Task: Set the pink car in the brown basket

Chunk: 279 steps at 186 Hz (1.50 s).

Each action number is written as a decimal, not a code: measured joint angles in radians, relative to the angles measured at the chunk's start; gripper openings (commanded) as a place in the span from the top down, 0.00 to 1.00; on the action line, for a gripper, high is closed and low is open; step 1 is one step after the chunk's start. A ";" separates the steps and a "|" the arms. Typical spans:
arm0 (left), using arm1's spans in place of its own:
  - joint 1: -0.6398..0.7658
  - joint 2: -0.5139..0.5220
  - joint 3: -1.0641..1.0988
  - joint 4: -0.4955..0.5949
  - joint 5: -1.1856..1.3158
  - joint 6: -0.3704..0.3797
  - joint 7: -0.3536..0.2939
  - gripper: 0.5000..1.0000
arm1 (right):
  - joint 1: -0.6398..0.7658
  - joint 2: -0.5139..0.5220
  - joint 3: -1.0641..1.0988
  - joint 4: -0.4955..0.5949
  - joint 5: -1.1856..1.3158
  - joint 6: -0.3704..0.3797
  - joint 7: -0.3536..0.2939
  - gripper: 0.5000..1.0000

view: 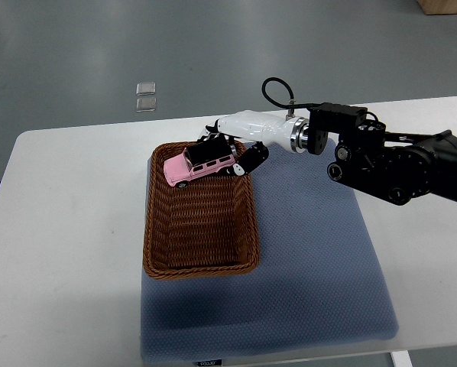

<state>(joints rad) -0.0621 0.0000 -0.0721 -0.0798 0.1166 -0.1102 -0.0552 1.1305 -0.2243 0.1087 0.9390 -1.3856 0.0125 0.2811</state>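
A pink toy car (199, 165) with a black roof hangs over the far end of the brown wicker basket (201, 258). My right hand (227, 153), white with black fingers, is shut on the car from its right side and top. Its arm reaches in from the right edge across the table. The basket holds nothing else that I can see. My left arm does not show.
The basket sits on the left part of a blue-grey mat (312, 252) on a white table (68, 229). Two small clear plastic pieces (145, 96) lie on the floor beyond the table's far edge.
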 measured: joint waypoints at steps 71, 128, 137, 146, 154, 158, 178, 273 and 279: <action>-0.001 0.000 0.000 -0.002 0.000 0.000 0.000 0.00 | -0.014 0.026 -0.052 -0.045 -0.010 -0.003 0.000 0.55; -0.001 0.000 0.000 -0.002 0.000 0.000 0.000 0.00 | -0.017 0.019 -0.048 -0.044 -0.008 -0.043 0.000 0.23; -0.001 0.000 -0.001 -0.002 0.000 0.000 0.000 0.00 | -0.019 0.018 -0.047 -0.044 -0.006 -0.056 0.000 0.22; 0.000 0.000 -0.001 -0.002 0.000 0.000 0.000 0.00 | -0.024 0.016 -0.045 -0.043 -0.005 -0.070 0.000 0.22; 0.000 0.000 -0.001 -0.002 0.000 0.000 0.000 0.00 | -0.028 0.014 -0.041 -0.043 -0.002 -0.082 0.000 0.21; 0.000 0.000 -0.002 -0.001 0.000 0.000 0.000 0.00 | -0.029 0.013 -0.039 -0.043 0.000 -0.089 0.000 0.21; 0.000 0.000 -0.002 0.000 0.000 0.000 0.000 0.00 | -0.037 0.007 -0.030 -0.043 0.007 -0.129 0.000 0.21; 0.001 0.000 -0.002 0.002 0.000 0.000 0.000 0.00 | -0.286 -0.028 0.473 -0.045 0.537 -0.209 -0.031 0.21; 0.001 0.000 -0.002 0.002 0.000 0.000 0.000 0.00 | -0.300 -0.029 0.497 -0.045 0.583 -0.210 -0.039 0.21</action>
<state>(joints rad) -0.0614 0.0000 -0.0745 -0.0782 0.1166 -0.1099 -0.0552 0.8304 -0.2530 0.6056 0.8941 -0.8031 -0.1971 0.2422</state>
